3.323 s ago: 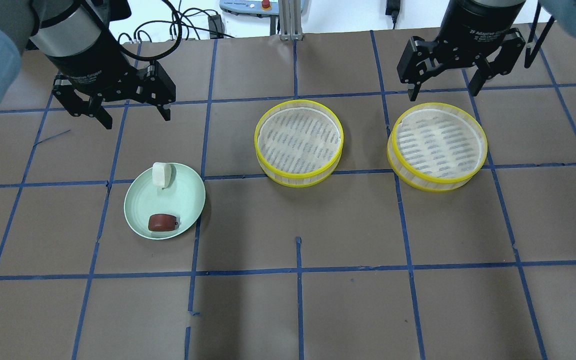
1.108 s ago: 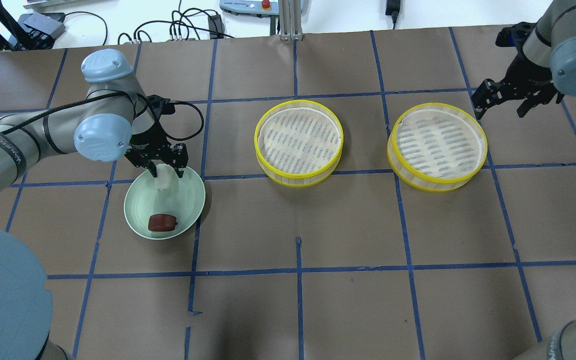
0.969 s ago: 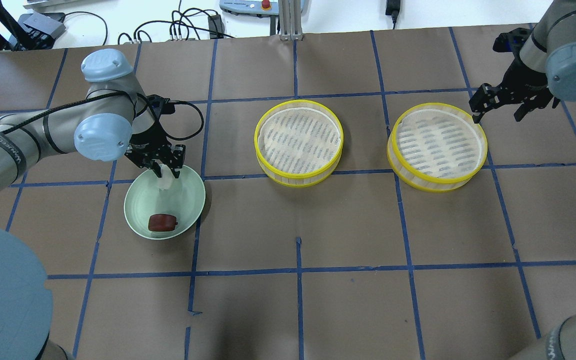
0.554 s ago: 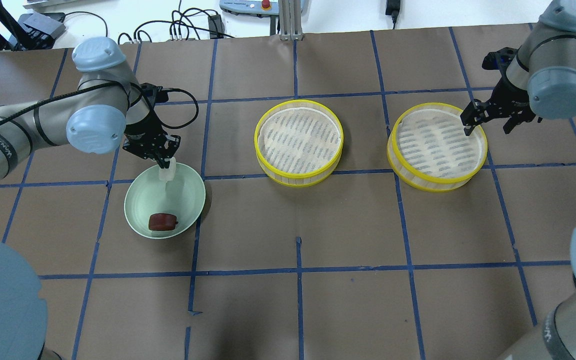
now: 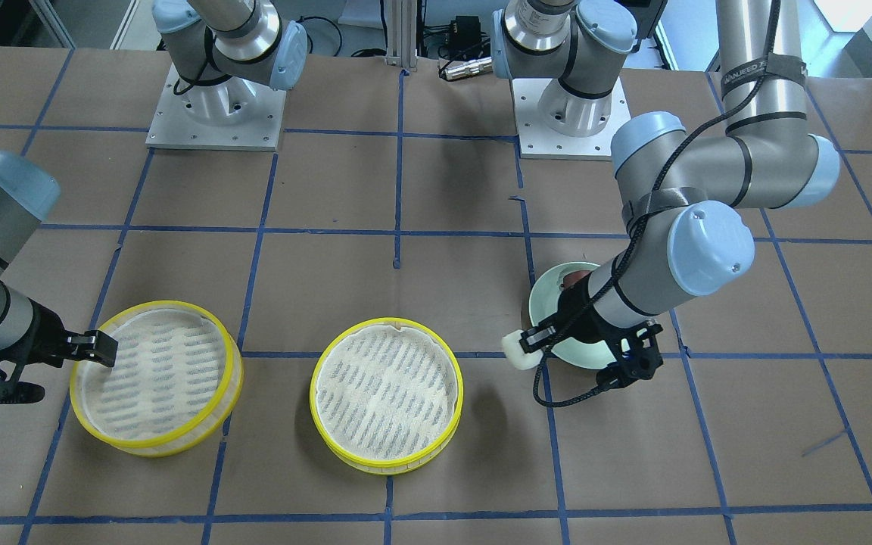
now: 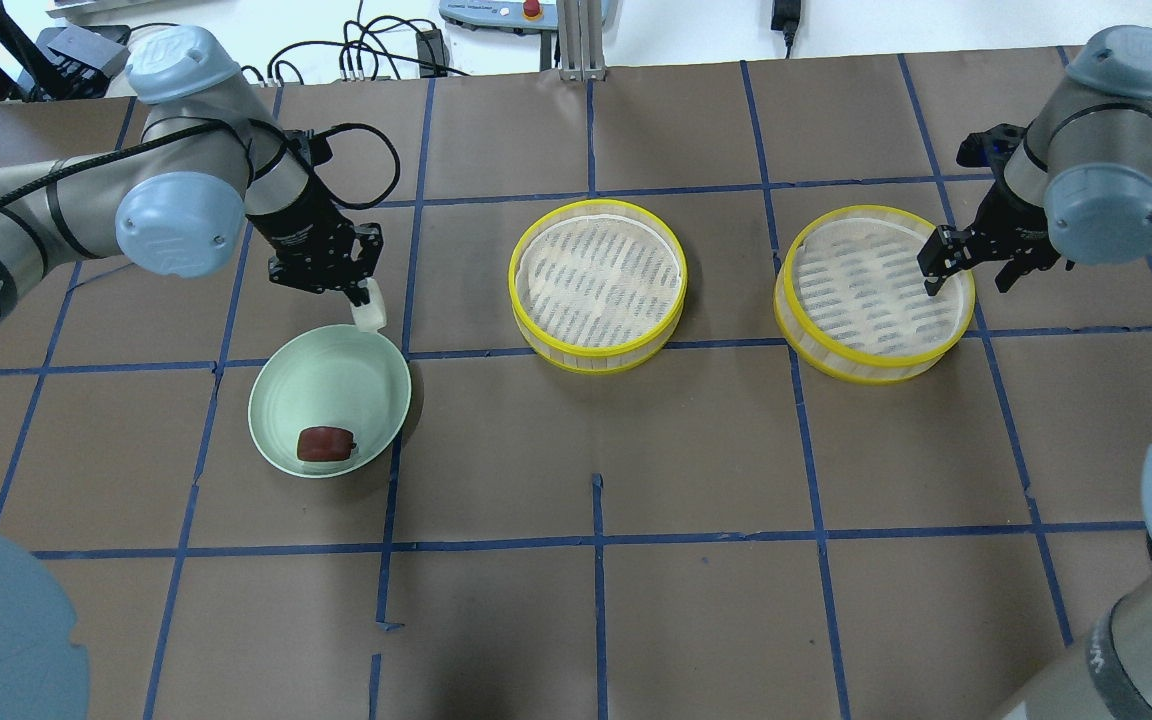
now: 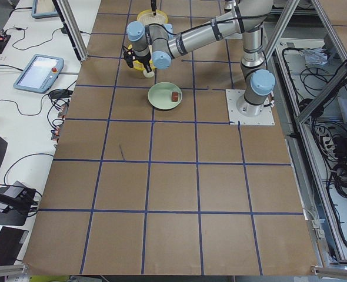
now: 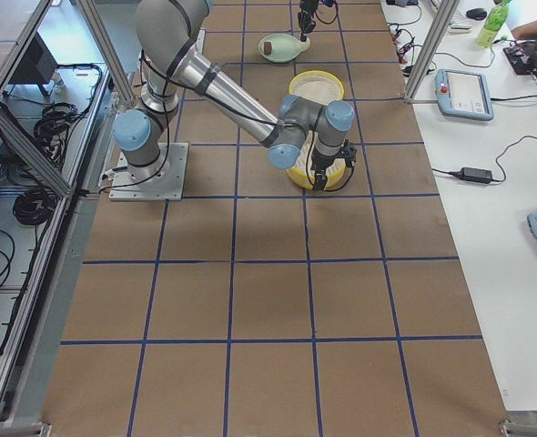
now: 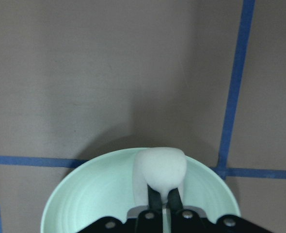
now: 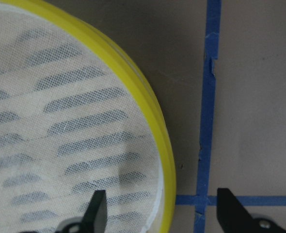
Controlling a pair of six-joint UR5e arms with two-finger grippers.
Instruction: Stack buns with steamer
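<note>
My left gripper (image 6: 364, 298) is shut on the white bun (image 6: 369, 317) and holds it in the air over the far right rim of the pale green plate (image 6: 316, 380). The wrist view shows the white bun (image 9: 161, 167) between the fingertips. The reddish-brown bun (image 6: 324, 443) lies on the plate's near side. Two yellow-rimmed steamer trays stand empty, the middle tray (image 6: 597, 285) and the right tray (image 6: 874, 290). My right gripper (image 6: 966, 285) is open and straddles the right tray's outer rim (image 10: 165, 160), one finger inside and one outside.
The brown paper table (image 6: 596, 600) carries a blue tape grid. Cables and a pendant (image 6: 496, 12) lie past the far edge. The two arm bases (image 5: 216, 106) stand at the robot's side of the table.
My left gripper shut on the white bun, lifted it off the plate and carried it right and away. My right gripper came down over the right tray's outer rim.
</note>
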